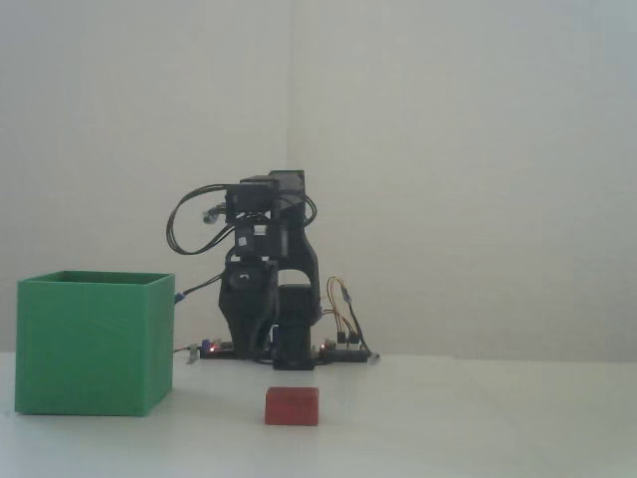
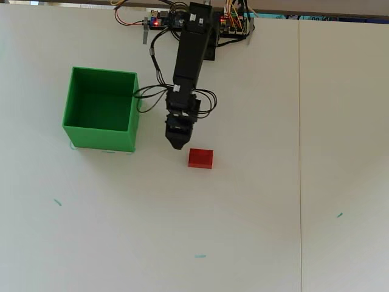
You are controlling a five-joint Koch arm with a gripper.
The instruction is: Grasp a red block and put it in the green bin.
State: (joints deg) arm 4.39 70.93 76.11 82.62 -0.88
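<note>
White tabletop [image 2: 255, 201] fills the overhead view, with pale walls meeting in a corner behind the arm in the fixed view. From above, one green bin [image 2: 101, 108] sits at the left, its open top showing a bare green floor; the fixed view shows only its plain outer walls [image 1: 92, 343] and nothing of the inside. To its right in the overhead view, one black arm [image 2: 189, 58] reaches down-frame from its base and circuit boards [image 2: 167, 21] at the table's top edge, looped cables hanging off both sides. Its gripper [image 2: 177, 143] points down at the table between the bin and the block, tips drawn to a narrow point; whether the jaws are fully closed I cannot tell, and the fixed view hides the tips against the arm's dark body. One red block [image 2: 200, 158] lies flat on the table just right of and below the gripper tip, apart from it; in the fixed view [image 1: 292, 405] it sits alone in front of the base. Right of the block, the table is open out to the edge, crossed by one thin seam [image 2: 299, 152].
</note>
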